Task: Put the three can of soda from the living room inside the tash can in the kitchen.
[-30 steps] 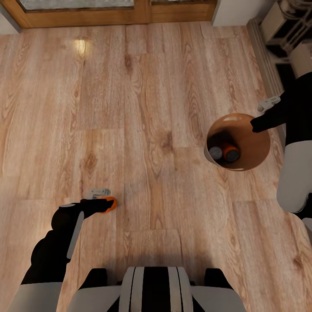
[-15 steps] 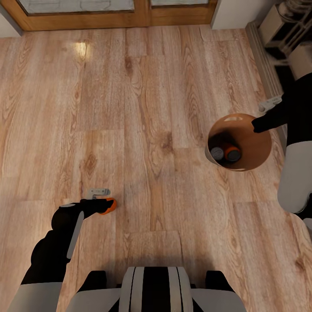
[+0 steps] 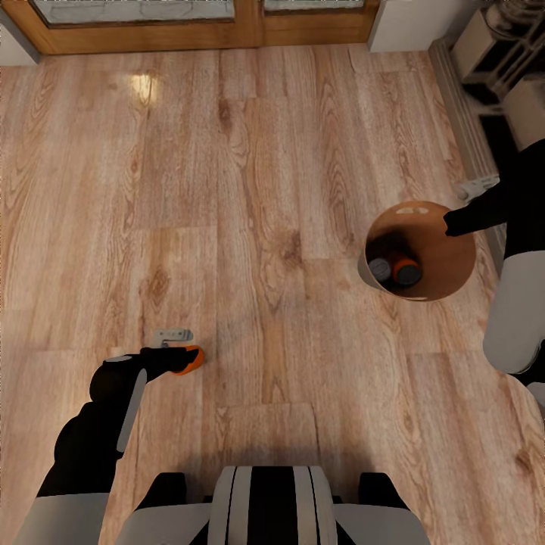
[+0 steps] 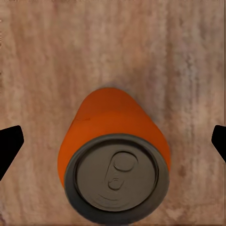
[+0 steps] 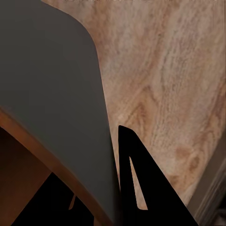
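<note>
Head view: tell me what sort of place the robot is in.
Probably a room in a home. The light wood plank floor runs up to a wood-framed glass door at the far end, and a round glossy brown bin stands on the floor with orange soda cans inside.

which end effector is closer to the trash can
Right. The right end effector grips the trash can rim; the left end effector, open around a soda can, is far across the floor.

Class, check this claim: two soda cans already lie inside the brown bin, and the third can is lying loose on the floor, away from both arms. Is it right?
Not quite. Two cans are inside the bin, but the third can is between the jaws of the left gripper, not away from both arms. The left wrist view shows it, and the head view agrees.
</note>
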Tool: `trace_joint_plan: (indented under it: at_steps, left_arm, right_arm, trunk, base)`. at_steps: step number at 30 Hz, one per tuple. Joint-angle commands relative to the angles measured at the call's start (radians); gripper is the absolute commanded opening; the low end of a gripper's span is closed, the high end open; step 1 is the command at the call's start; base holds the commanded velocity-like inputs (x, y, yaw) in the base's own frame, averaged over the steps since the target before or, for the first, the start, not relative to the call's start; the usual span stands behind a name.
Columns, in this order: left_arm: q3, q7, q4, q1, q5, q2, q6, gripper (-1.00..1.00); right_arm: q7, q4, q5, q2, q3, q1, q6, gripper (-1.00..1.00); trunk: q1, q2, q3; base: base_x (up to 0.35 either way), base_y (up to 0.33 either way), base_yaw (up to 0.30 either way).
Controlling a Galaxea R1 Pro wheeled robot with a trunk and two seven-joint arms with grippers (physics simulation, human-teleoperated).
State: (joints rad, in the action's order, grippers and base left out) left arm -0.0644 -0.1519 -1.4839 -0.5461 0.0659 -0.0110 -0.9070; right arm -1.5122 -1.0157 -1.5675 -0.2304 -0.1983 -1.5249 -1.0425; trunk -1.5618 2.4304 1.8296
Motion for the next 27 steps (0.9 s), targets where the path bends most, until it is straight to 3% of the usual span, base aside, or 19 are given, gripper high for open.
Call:
trace_joint_plan:
  at_steps: [1,15,23,27]
  left_arm:
    - [0.000,0.000,0.001,0.000,0.000,0.000,0.000,1.00]
    - [0.000,0.000,0.007,-0.001,0.003,0.000,-0.005,1.00]
    - [0.000,-0.001,0.007,-0.001,0.003,0.002,-0.004,1.00]
    - [0.000,-0.001,0.007,0.000,0.003,0.002,-0.004,1.00]
  right_arm:
    - [-0.005,0.000,0.003,0.000,-0.001,0.000,-0.005,-1.00]
    - [-0.006,-0.001,0.005,0.000,-0.002,0.048,-0.005,-1.00]
    - [-0.007,-0.123,0.007,0.009,-0.003,0.163,-0.005,-1.00]
    - [-0.016,-0.187,0.015,0.012,-0.029,0.242,-0.005,-1.00]
  trunk:
    - [0.004,-0.007,-0.003]
    - [0.058,-0.105,-0.047]
    - [0.088,-0.161,-0.072]
    - [0.104,-0.189,-0.085]
  base:
    - [0.000,0.000,0.000]
    - [0.000,0.000,0.000]
    - [0.000,0.000,0.000]
    - [0.000,0.000,0.000]
